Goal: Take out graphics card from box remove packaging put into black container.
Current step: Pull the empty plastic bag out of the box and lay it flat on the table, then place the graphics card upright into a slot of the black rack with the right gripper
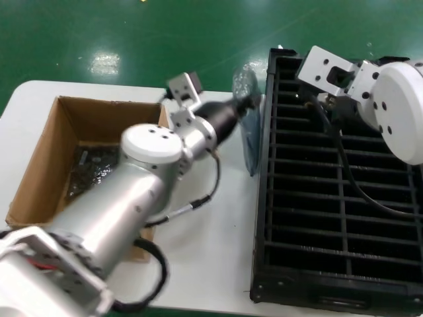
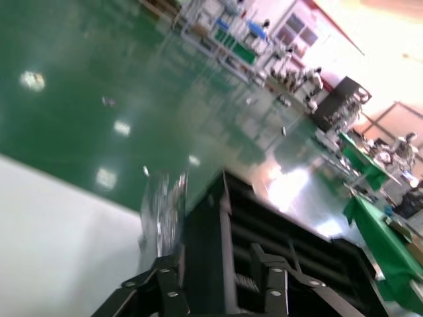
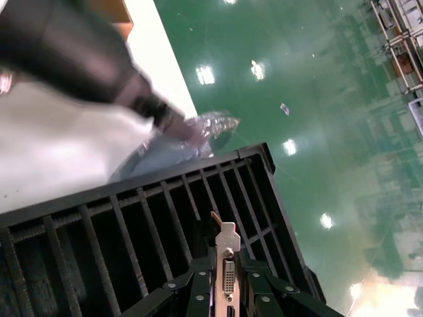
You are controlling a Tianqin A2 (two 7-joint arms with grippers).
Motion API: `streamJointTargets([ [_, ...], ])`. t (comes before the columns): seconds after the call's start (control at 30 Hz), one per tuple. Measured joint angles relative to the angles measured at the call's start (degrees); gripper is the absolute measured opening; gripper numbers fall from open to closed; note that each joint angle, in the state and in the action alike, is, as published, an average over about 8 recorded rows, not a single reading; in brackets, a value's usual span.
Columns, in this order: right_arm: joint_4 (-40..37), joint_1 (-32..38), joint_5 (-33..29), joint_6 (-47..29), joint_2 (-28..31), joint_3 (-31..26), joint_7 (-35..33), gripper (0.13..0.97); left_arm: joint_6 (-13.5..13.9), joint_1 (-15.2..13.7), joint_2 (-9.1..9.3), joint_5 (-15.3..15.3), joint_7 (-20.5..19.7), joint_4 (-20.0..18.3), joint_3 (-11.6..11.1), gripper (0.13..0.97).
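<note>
The right gripper (image 3: 225, 290) hung over the far end of the black container (image 1: 264, 218), its fingers (image 3: 198, 294) closed on the graphics card (image 3: 227, 264), which stood upright with its silver bracket and connector facing the wrist camera, above the ribbed slots. The left gripper (image 1: 248, 102) reached across the white desk (image 1: 211, 264) to the container's far left edge, its fingers (image 2: 168, 290) opening to let go of the packaging (image 1: 250, 129), the crinkly translucent bag hanging down just beside the container's wall. The box (image 1: 39, 178) sat at the left of the desk, open-topped, with dark glossy bagged boards (image 1: 92, 168) lying inside. Green floor (image 1: 132, 39) stretched beyond the desk.
</note>
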Motion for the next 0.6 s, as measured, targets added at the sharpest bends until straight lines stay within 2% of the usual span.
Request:
streamJointTargets([
  [0.17, 0.30, -0.27, 0.86, 0.20, 0.79, -0.56, 0.47, 0.187, -2.75, -0.43, -3.51, 0.16, -4.74, -5.57, 5.46, 0.382],
  [0.23, 0.48, -0.37, 1.15, 0.13, 1.03, -0.85, 0.65, 0.187, -3.94, -0.72, -4.37, -0.08, -5.30, -7.11, 6.70, 0.422],
  [0.3, 0.63, -0.43, 1.41, -0.03, 1.23, -1.16, 0.82, 0.187, -5.04, -1.01, -4.67, -0.29, -4.85, -8.12, 6.91, 0.449],
  [0.37, 0.77, -0.44, 1.63, -0.27, 1.38, -1.51, 1.01, 0.187, -5.98, -1.26, -4.52, -0.29, -3.61, -8.77, 6.20, 0.503],
  [0.43, 0.88, -0.38, 1.85, -0.57, 1.50, -1.88, 1.19, 0.187, -6.58, -1.48, -3.92, 0.06, -1.65, -8.98, 4.44, 0.557],
  [0.53, 1.03, -0.18, 2.30, -1.17, 1.60, -2.44, 1.43, 0.187, -6.79, -1.77, -2.36, 0.97, 2.30, -8.55, 0.33, 0.638],
  [0.6, 1.14, -0.04, 2.72, -1.68, 1.66, -2.81, 1.57, 0.187, -6.73, -2.04, -1.17, 1.45, 5.24, -8.02, -2.57, 0.660],
])
